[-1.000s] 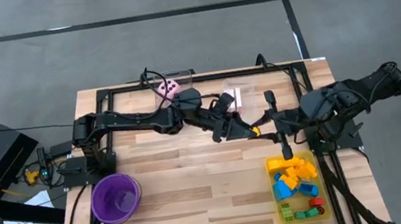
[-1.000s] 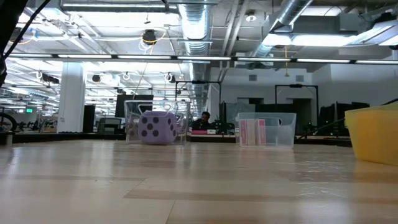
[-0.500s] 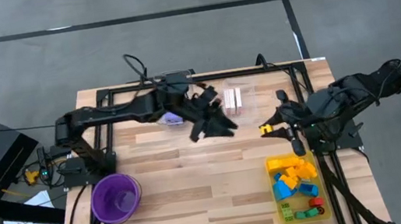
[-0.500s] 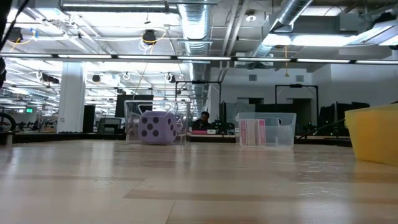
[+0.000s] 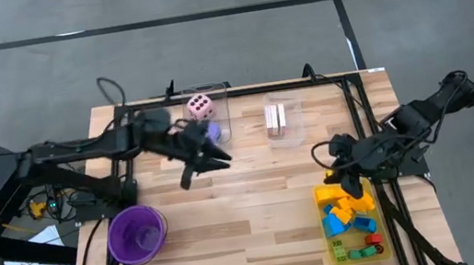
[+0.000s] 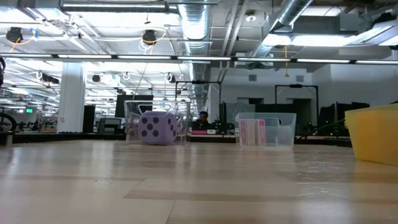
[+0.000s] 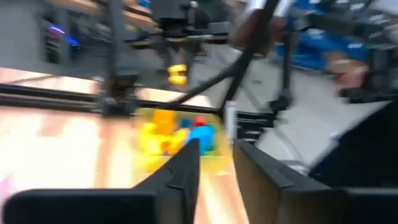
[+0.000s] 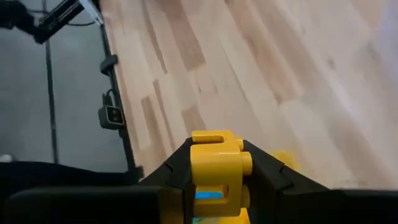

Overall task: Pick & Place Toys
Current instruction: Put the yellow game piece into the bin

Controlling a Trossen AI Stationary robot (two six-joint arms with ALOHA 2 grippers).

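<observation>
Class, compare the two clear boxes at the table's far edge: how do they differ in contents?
The left clear box holds dotted dice: a pink die and a purple die. The right clear box holds flat pink-white cards standing on edge. Both boxes are transparent, open-topped and sit along the same far edge of the table.

Two dotted dice (image 5: 200, 107), two clear boxes (image 5: 283, 118), one purple cup (image 5: 137, 234), perhaps a dozen blocks (image 5: 350, 219).
</observation>
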